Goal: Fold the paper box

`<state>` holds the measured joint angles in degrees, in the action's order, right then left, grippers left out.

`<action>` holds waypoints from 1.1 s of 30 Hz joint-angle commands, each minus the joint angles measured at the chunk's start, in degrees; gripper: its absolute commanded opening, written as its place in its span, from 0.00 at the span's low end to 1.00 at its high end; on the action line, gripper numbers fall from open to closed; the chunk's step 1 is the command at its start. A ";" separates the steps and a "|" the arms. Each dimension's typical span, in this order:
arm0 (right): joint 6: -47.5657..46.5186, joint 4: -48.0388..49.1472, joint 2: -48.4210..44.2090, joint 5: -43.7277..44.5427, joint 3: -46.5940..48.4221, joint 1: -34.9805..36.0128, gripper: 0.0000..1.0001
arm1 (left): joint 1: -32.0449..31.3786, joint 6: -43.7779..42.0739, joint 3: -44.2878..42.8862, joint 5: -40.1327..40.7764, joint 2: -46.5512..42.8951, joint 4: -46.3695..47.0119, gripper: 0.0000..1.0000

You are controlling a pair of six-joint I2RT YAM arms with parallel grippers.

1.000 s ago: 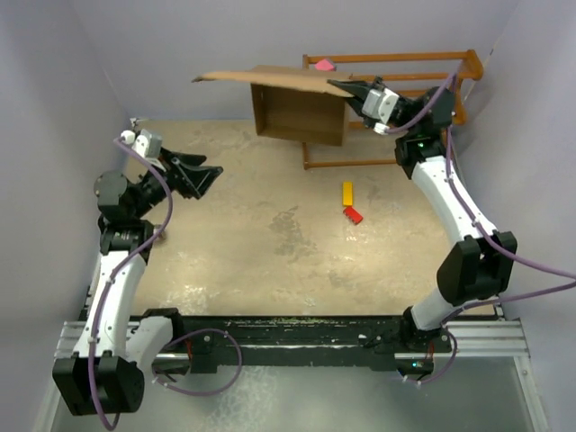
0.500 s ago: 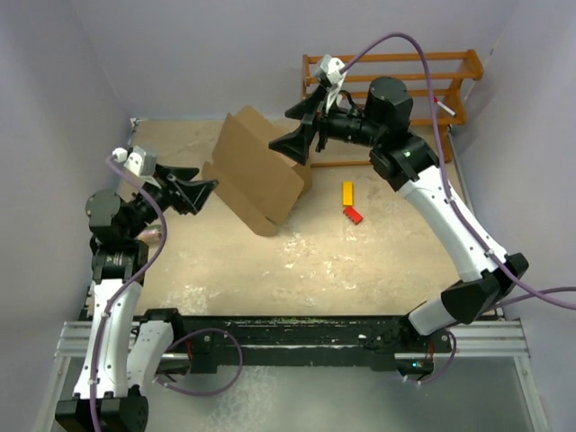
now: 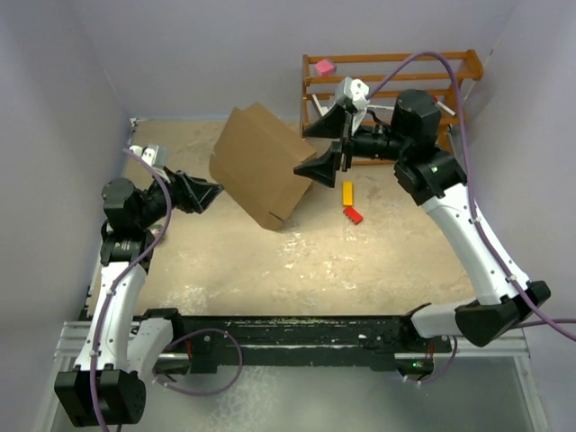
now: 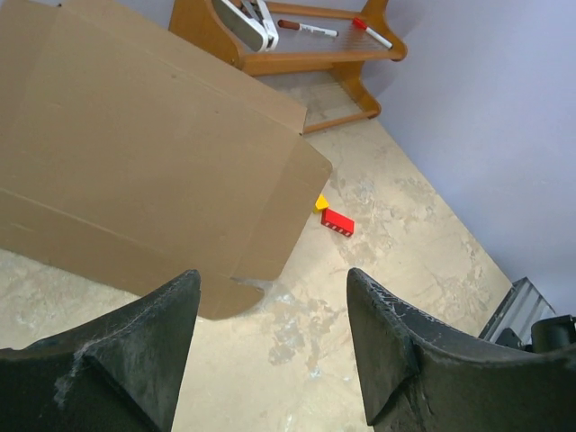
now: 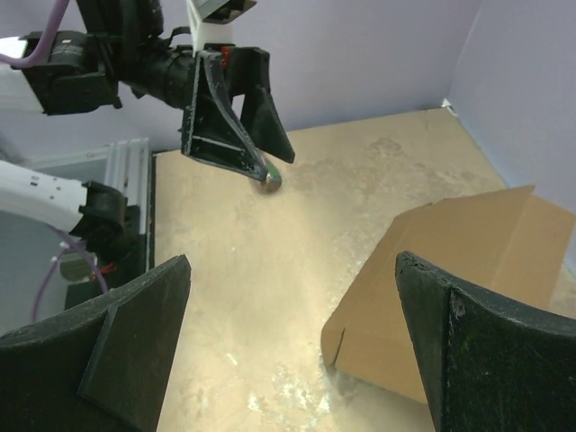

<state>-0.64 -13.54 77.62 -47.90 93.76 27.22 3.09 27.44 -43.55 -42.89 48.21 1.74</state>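
The plain brown corrugated-cardboard box (image 3: 259,166) stands tilted on the beige counter (image 3: 270,270) between both arms, its long edge slanting far-left to near-right. The right tool (image 3: 302,151), spread wide and empty, is just beside its right edge. The left tool (image 3: 212,192), also open and empty, faces its left side from slightly farther off, with room to move nearward

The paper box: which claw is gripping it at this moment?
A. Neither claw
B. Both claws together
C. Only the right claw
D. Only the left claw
A: the left claw and the right claw are both wide open with nothing between their fingers, and the paper box sits apart from them on the table.
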 commanded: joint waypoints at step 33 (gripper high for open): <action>-12.04 6.61 -7.60 -3.20 -22.89 -4.88 1.00 | 0.33 0.75 2.78 -3.44 3.42 5.29 0.70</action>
<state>0.49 -1.67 71.57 -61.45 74.06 22.98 3.11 26.55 -41.58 -44.82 50.13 2.74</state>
